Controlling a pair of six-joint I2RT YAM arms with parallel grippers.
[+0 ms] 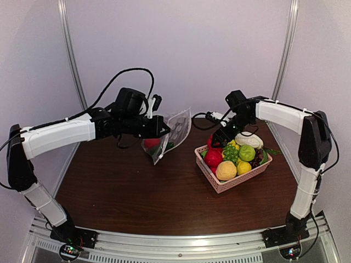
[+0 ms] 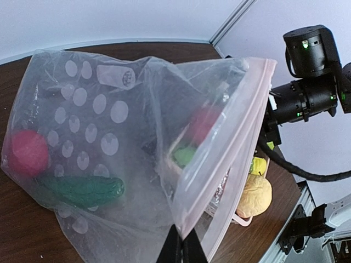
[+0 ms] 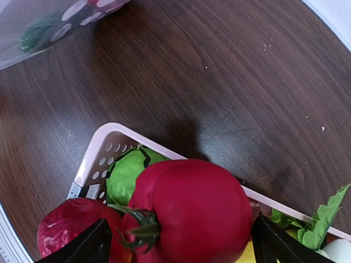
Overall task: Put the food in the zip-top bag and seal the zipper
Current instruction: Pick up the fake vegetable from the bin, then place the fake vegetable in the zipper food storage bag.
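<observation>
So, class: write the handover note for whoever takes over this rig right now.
Left hand: shut on the zip-top bag at its mouth edge, holding it up.
Right hand: open, straddling a red tomato in the pink basket.
Done: a red toy and a green toy are in the bag.
Left: bag the remaining basket food, then seal the zipper.

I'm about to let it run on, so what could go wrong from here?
The open right tool barely spans the round tomato, so it may slip when squeezed. The left tool pinches the floppy zip-top bag at one spot on its mouth edge; the sagging mouth could catch the tomato.
</observation>
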